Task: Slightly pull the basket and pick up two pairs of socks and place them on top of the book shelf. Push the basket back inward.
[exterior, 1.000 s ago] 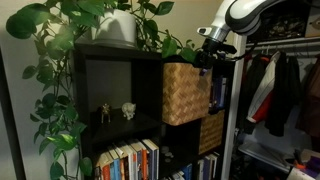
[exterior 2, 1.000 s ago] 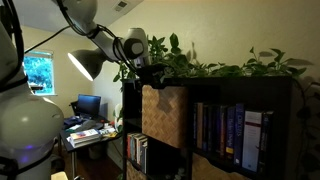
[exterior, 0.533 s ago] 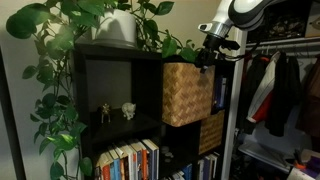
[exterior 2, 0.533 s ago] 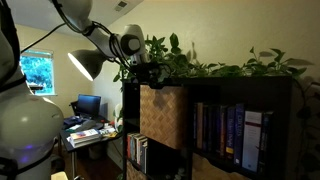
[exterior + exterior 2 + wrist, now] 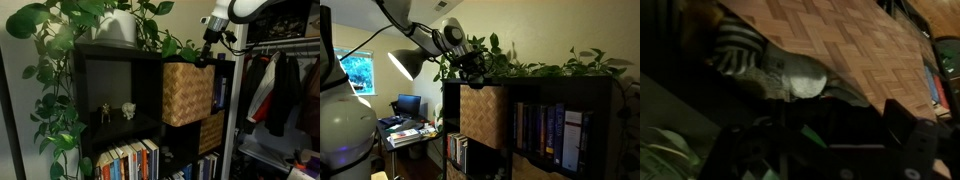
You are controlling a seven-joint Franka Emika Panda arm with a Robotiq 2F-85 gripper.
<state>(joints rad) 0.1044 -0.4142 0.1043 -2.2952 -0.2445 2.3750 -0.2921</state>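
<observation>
The light tan woven basket [image 5: 186, 93] [image 5: 483, 115] sticks out a little from its top compartment in the black-brown book shelf [image 5: 115, 85] [image 5: 560, 95]. My gripper [image 5: 207, 57] [image 5: 470, 70] hangs just above the basket's upper front edge, near the shelf top. In the wrist view the basket's weave [image 5: 860, 40] fills the top. A striped sock [image 5: 735, 45] and a rolled white-grey pair of socks [image 5: 792, 82] lie along its dark edge. My gripper [image 5: 840, 140] is open above them with nothing between its dark fingers [image 5: 902, 125].
Potted plants [image 5: 110, 25] [image 5: 535, 65] trail leaves over the shelf top. A darker woven basket [image 5: 210, 130] sits one compartment lower. Books [image 5: 130, 160] [image 5: 550, 130] fill other cubes. A clothes rack with hanging clothes [image 5: 280, 90] stands close beside the shelf. A desk with lamp [image 5: 405, 125] is behind.
The arm has lifted the open gripper a little, away from the basket's top edge. The basket has come a little further out.
</observation>
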